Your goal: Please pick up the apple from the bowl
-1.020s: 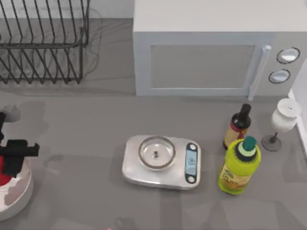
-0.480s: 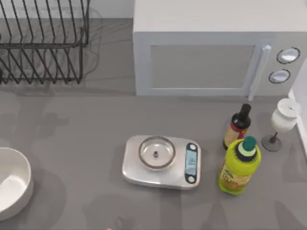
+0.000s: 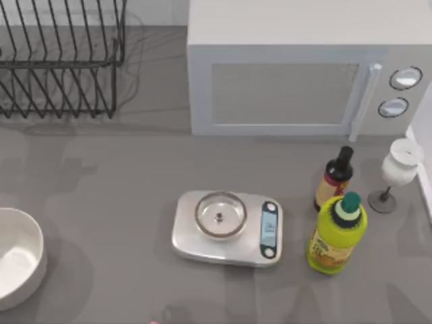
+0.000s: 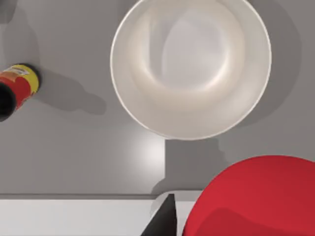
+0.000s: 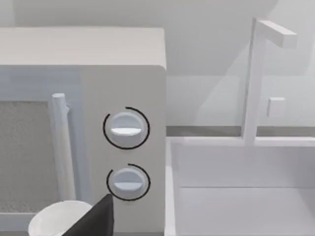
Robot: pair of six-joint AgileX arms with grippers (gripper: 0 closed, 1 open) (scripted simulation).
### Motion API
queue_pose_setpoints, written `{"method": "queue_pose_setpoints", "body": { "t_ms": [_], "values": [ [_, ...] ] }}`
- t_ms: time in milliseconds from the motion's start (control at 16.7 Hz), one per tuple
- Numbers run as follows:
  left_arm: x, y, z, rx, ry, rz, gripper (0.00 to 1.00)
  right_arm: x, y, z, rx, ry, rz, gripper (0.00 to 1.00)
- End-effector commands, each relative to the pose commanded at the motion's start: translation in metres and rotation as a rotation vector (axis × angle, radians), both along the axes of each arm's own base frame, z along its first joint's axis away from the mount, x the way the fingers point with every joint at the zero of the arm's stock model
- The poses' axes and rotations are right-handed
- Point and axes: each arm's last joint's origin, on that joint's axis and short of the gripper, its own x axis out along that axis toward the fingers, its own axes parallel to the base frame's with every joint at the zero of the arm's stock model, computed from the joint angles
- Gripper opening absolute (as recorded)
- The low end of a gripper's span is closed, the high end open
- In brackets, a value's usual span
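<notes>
**Apple up close at left wrist camera, bowl empty below**

Left gripper: one dark fingertip (image 4: 165, 219) shows in the left wrist view, right beside the apple (image 4: 256, 199). The apple sits large and close to that camera, clear of the bowl (image 4: 147, 115). Contact between finger and apple isn't clear, so whether the claw is clamped or spread can't be told.

The bowl lies beneath, white, round, nothing inside. From above, the bowl (image 3: 30, 270) sits at the table's left edge, well to the left of the scale (image 3: 226, 228). A red-and-yellow can (image 4: 17, 88) lies near the bowl in the left wrist view.

Right gripper: a dark fingertip (image 5: 96, 219) shows in the right wrist view, facing the microwave (image 5: 123, 83) knobs; claw state can't be told.

Right of the scale: green bottle (image 3: 336, 233), dark bottle (image 3: 335, 179), wine glass (image 3: 395, 172). The dish rack (image 3: 61, 57) stands behind and left of the scale.
</notes>
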Motion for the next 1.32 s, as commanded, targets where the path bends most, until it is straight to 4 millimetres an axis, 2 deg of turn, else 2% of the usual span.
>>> {"method": "queue_pose_setpoints", "body": {
  "t_ms": [180, 300, 420, 540, 720, 840, 1200, 1320],
  "values": [
    [0.006, -0.003, -0.004, 0.000, 0.004, 0.003, 0.00, 0.000, 0.000, 0.000, 0.000, 0.000, 0.000, 1.00],
    [0.024, -0.018, -0.014, -0.002, 0.012, 0.004, 0.00, 0.000, 0.000, 0.000, 0.000, 0.000, 0.000, 1.00],
    [0.048, -0.046, -0.031, -0.003, 0.023, 0.002, 0.00, 0.000, 0.000, 0.000, 0.000, 0.000, 0.000, 1.00],
    [0.068, -0.088, -0.053, -0.002, 0.032, -0.001, 0.00, 0.000, 0.000, 0.000, 0.000, 0.000, 0.000, 1.00],
    [0.084, -0.147, -0.088, -0.001, 0.037, -0.001, 0.00, 0.000, 0.000, 0.000, 0.000, 0.000, 0.000, 1.00],
    [0.088, -0.168, -0.103, -0.002, 0.037, -0.001, 0.00, 0.000, 0.000, 0.000, 0.000, 0.000, 0.000, 1.00],
    [0.088, -0.171, -0.107, -0.001, 0.039, 0.000, 0.00, 0.000, 0.000, 0.000, 0.000, 0.000, 0.000, 1.00],
    [0.089, -0.172, -0.117, 0.000, 0.042, -0.001, 0.00, 0.000, 0.000, 0.000, 0.000, 0.000, 0.000, 1.00]
  ]
}}
